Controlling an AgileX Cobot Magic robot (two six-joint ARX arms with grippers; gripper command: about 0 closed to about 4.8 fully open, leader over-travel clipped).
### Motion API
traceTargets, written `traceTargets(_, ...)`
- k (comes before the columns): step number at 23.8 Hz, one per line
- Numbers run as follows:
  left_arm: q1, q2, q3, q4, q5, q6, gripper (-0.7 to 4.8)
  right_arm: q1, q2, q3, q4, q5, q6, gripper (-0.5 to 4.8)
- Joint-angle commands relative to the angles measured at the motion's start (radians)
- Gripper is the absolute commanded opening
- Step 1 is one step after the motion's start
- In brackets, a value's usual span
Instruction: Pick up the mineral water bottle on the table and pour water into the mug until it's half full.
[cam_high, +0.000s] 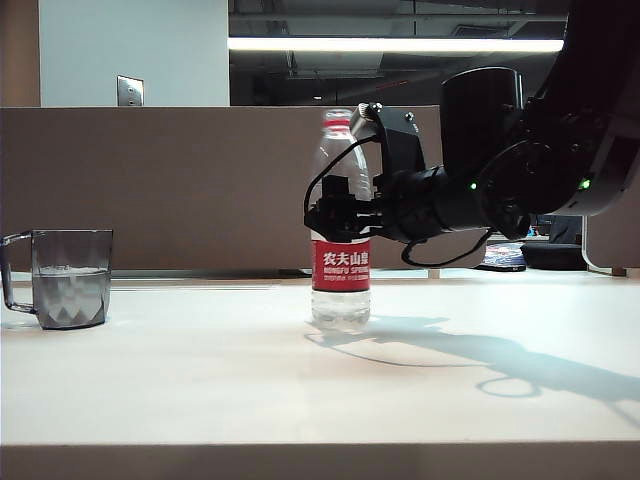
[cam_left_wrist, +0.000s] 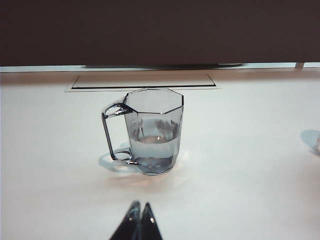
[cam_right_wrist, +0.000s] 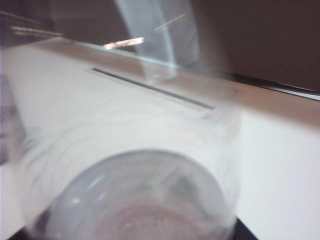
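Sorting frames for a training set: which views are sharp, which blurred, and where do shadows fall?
Exterior view: mostly sharp, bottle cap smeared; arm's shadow lies on the table right of the bottle, right gripper beside it. Left wrist view: crisp mug, faint shadow by its handle, left gripper tips together. Right wrist view: heavy blur, bottle fills it.

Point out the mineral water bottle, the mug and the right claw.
mineral water bottle (cam_high: 341, 265): exterior view, on its red label.
mug (cam_left_wrist: 156, 131): left wrist view, on its faceted front wall.
right claw (cam_high: 335, 212): exterior view, at the bottle's middle, between its fingertips.
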Motion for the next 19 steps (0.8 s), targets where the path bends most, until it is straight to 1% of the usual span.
traceTargets(1,0.000,0.000,0.003,0.013,0.004,0.000,-0.05,0.002,-0.010,-0.003,0.004,0.000,-0.002,4.32)
traceTargets(6,0.000,0.000,0.003,0.013,0.004,0.000,-0.05,0.002,-0.047,-0.069,0.011,0.009,-0.002,4.42)
traceTargets(8,0.000,0.000,0.003,0.013,0.004,0.000,-0.05,0.002,-0.077,-0.116,0.043,0.016,-0.002,4.46)
traceTargets(9,0.000,0.000,0.003,0.013,0.004,0.000,-0.05,0.002,-0.101,-0.150,0.077,0.022,-0.002,4.60)
traceTargets(11,0.000,0.000,0.003,0.014,0.004,0.000,-0.05,0.002,-0.140,-0.200,0.110,0.043,-0.002,4.72)
traceTargets(17,0.006,0.000,0.003,0.013,0.004,0.000,-0.05,0.002,-0.294,-0.335,0.106,0.037,0.074,4.71)
traceTargets(18,0.017,0.000,0.003,0.013,0.004,0.000,-0.05,0.002,-0.346,-0.381,0.106,0.039,0.078,4.66)
traceTargets(19,0.029,0.000,0.003,0.013,0.004,0.000,-0.05,0.002,-0.377,-0.409,0.105,0.039,0.091,4.45)
